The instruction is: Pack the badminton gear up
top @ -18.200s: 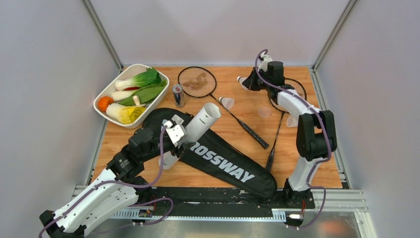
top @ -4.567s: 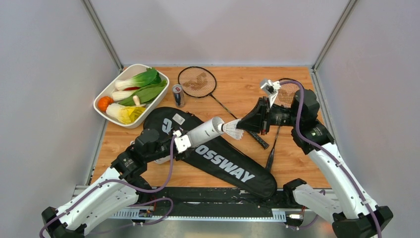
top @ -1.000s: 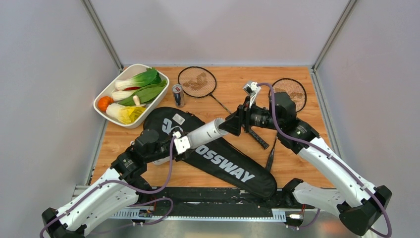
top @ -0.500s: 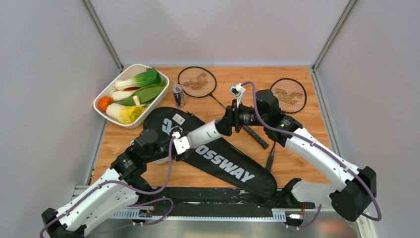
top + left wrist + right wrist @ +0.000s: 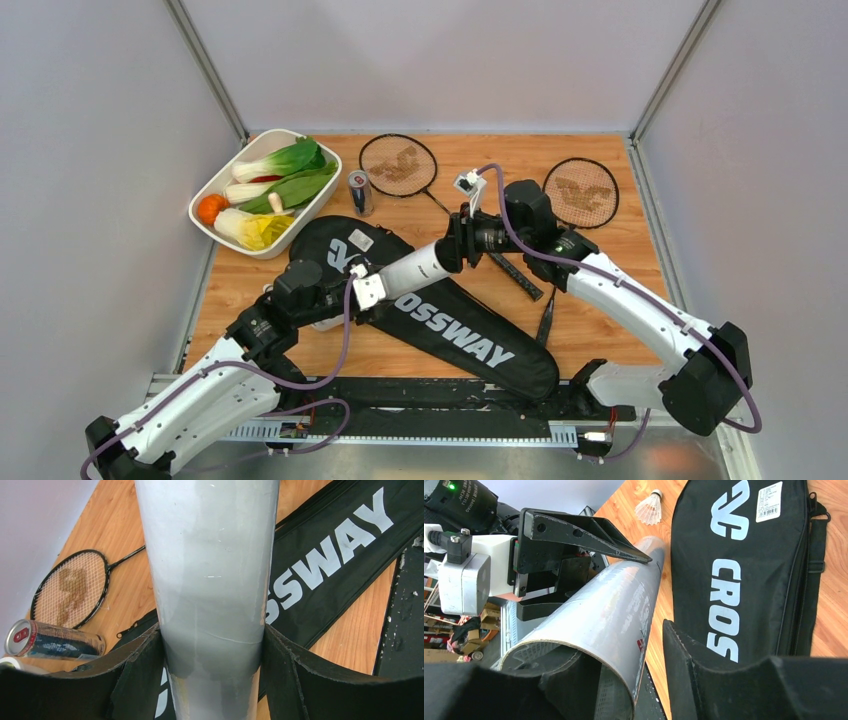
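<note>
Right jaws have advanced — now astride the rim of the left-held white tube (image 5: pixel 416 270)

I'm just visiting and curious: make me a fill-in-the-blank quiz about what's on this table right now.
The left end effector grips the white ____.
____ rackets lie on the wooden table.
The white tray beside the drink can holds ____.
The lettered bag is coloured ____.
Missing words: tube; two; vegetables; black.

just one brand name readable
white "ossway" / "cros" on the black racket bag (image 5: pixel 455 335); its sticker (image 5: pixel 769 501) is too tiny to read.
</note>
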You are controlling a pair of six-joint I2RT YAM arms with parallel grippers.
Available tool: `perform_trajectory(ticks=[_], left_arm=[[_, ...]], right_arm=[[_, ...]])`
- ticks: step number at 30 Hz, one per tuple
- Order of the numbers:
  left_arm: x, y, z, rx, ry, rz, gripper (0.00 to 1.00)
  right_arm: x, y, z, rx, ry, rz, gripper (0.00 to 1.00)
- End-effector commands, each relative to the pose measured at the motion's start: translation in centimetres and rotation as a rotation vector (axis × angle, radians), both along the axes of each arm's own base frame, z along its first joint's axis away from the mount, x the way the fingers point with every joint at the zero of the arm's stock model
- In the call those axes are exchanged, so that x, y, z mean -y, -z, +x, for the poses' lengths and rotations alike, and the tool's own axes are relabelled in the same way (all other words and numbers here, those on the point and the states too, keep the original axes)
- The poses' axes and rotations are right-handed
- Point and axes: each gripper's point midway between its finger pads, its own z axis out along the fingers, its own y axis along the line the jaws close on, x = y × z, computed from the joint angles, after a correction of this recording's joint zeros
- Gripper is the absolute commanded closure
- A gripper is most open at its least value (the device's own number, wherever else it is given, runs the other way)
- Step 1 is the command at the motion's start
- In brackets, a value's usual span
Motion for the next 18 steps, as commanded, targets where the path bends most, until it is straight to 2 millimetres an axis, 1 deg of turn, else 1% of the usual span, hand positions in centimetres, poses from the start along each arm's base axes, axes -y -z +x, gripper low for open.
perform_trajectory(ticks=[1, 2, 3, 5, 10, 12, 13, 15, 16, 18], left_arm=[[0.8, -3.1, 0.4, 0.081, 0.02, -0.074, 1.0], [0.8, -3.1, 0.4, 0.081, 0.019, -0.073, 1.0], [0.8, -3.1, 0.4, 0.082, 0.015, -0.071, 1.0], [0.6, -3.1, 0.6, 0.084, 0.005, -0.068, 1.0], [0.5, -2.8, 0.7, 0.08, -0.005, -0.059, 1.0], [0.5, -2.7, 0.7, 0.078, -0.003, -0.058, 1.0], [0.5, -2.8, 0.7, 0.079, -0.002, -0.059, 1.0], [0.5, -2.8, 0.7, 0.08, -0.004, -0.059, 1.0], [0.5, -2.8, 0.7, 0.08, -0.004, -0.059, 1.0], [0.5, -2.8, 0.6, 0.079, -0.003, -0.059, 1.0]], right_arm=[[0.3, -0.8, 0.0, 0.027, 0.023, -0.012, 0.53], [0.5, -1.2, 0.1, 0.035, 0.038, -0.015, 0.52], [0.9, -1.6, 0.2, 0.044, 0.058, -0.02, 0.48], [1.7, -3.0, 0.5, 0.079, 0.108, -0.025, 0.39], [4.6, -6.4, 0.7, 0.177, 0.232, 0.006, 0.3], [5.7, -7.2, 0.9, 0.204, 0.274, 0.018, 0.29], [6.3, -7.5, 1.3, 0.219, 0.302, 0.017, 0.29], [7.5, -7.3, 2.5, 0.238, 0.377, -0.006, 0.29], [8.3, -7.0, 3.3, 0.249, 0.432, -0.026, 0.3], [10.2, -5.5, 5.5, 0.26, 0.565, -0.093, 0.32]])
